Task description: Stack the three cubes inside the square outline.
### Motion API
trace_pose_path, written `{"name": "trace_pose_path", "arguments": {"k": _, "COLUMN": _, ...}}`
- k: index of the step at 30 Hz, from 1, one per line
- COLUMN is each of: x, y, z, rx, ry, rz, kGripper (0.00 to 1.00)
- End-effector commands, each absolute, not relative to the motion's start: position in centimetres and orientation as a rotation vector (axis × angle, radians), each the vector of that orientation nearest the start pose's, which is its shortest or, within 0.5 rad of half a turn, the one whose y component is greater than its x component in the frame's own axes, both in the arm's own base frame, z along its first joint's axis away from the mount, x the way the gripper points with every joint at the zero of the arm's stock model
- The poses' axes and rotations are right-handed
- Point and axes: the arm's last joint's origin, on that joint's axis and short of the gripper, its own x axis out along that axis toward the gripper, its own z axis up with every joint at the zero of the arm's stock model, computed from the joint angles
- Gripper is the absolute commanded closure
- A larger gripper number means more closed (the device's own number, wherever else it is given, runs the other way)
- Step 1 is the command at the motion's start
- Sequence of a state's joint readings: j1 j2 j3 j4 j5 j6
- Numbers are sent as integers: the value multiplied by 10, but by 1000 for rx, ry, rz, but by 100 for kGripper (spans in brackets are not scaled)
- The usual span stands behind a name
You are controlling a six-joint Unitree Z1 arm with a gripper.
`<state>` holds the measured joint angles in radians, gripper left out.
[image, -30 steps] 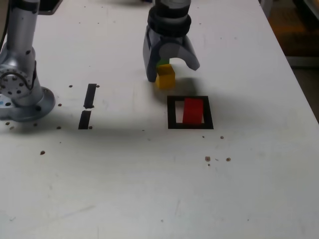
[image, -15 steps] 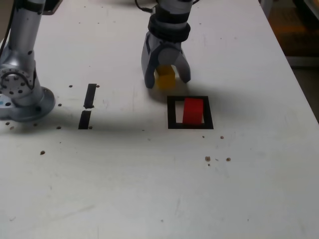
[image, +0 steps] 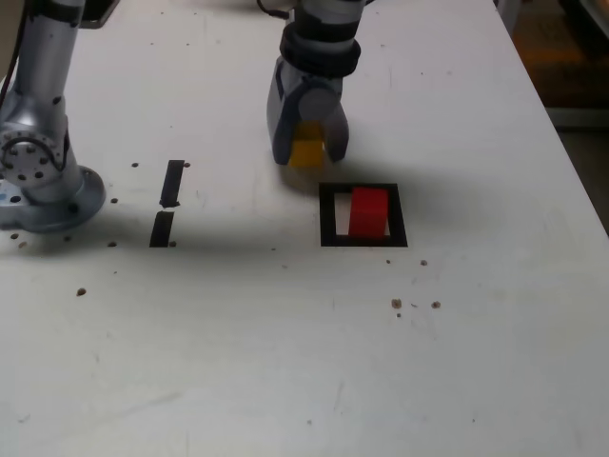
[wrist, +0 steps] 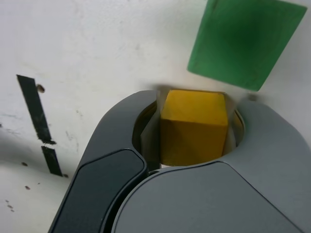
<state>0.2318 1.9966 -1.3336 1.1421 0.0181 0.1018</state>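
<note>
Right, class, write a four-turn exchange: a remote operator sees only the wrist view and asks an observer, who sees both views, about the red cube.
Operator: In my wrist view, the yellow cube is between the fingers of the end effector, with the green cube nearby. Where is the red cube?
Observer: The exterior view shows it inside the black square outline.
Operator: Is it centred there?
Observer: No, it sits towards the exterior view's right; a white strip shows inside the outline on that view's left.
</note>
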Motion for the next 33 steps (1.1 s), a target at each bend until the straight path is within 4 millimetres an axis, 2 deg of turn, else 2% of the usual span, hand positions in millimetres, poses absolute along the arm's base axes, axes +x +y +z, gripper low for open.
{"name": "trace_pose_path", "arguments": {"k": 1, "x": 313, "y": 68, "z": 233, "rx": -98, "ry": 1779, "rz": 72, "kGripper": 81}}
{"name": "trace_pose_path", "arguments": {"k": 9, "x": 307, "y": 20, "z": 299, "rx": 59, "ry": 1645, "rz": -14, "kGripper": 81}}
{"name": "trace_pose_path", "arguments": {"k": 13, "x": 305, "y": -7, "z": 315, "rx": 130, "ry": 1605, "rz": -80, "kGripper": 81}}
{"name": "trace_pose_path", "arguments": {"k": 22, "x": 309, "y": -47, "z": 317, "rx": 245, "ry": 1557, "rz": -183, "kGripper": 81}}
{"name": "trace_pose_path", "arguments": {"k": 27, "x": 314, "y": -58, "z": 303, "rx": 265, "ry": 1564, "rz": -203, "kGripper": 80}}
{"name": "trace_pose_path", "arguments": {"k": 33, "x": 320, "y": -61, "z": 280, "rx": 258, "ry": 1590, "rz": -212, "kGripper": 73}}
